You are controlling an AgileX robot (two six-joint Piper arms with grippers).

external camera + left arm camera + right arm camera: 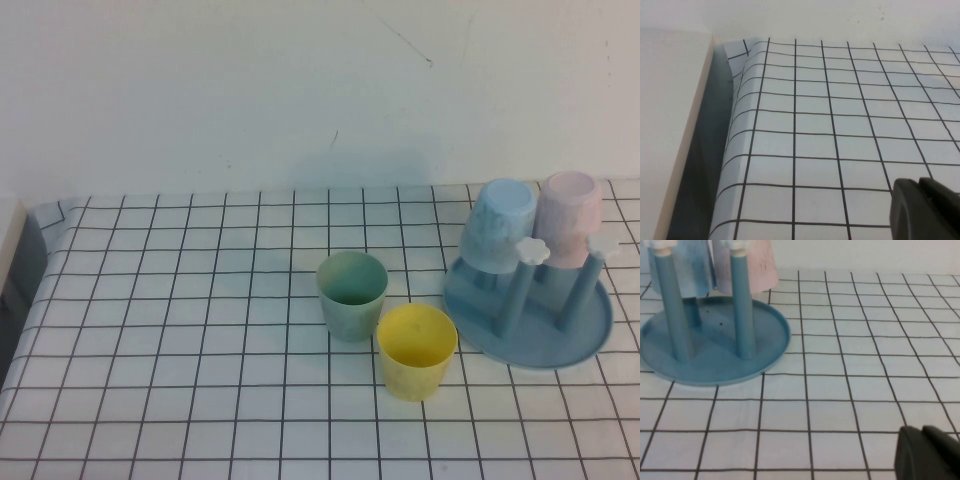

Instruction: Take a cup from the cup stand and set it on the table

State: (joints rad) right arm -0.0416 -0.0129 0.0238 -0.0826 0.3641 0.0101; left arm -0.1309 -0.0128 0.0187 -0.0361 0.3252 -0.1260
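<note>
The yellow cup (416, 350) stands upright on the table (180, 350), just left of the cup stand (560, 335). The cup stand is a blue round tray with pegs; it also shows in the right wrist view (715, 365). My left gripper (920, 182) is shut and empty, low over the table's left end, far from the cups. My right gripper (921, 432) is shut and empty, low over the table a short way from the stand. Neither gripper shows in the high view.
A pale green tumbler (352, 293) stands upright beside the yellow cup. A light blue tumbler (498, 225) and a pink one (568, 217) hang upside down on the stand's back pegs. The table's left edge (732, 150) drops off next to a pale wall.
</note>
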